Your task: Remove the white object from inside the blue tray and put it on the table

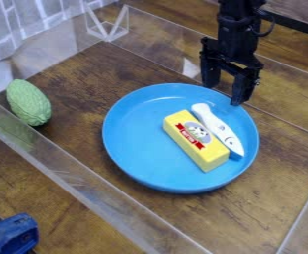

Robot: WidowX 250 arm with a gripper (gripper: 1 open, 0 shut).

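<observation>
The white object (pixel 218 130) lies inside the blue tray (pixel 133 149), on its right side, with a pale blue tip pointing to the near right. It rests alongside a yellow block (pixel 194 140) with a red-and-white label. My black gripper (pixel 231 87) hangs open, pointing down, over the tray's far right rim, a little beyond the white object's far end. Nothing is between its fingers. The tray sits on the dark wooden table (pixel 103 74).
A green oval object (pixel 28 102) lies at the left by the clear acrylic panel (pixel 64 169) that borders the table. More clear panels stand at the back left. A blue thing (pixel 8 238) shows at the bottom left corner, outside the panel.
</observation>
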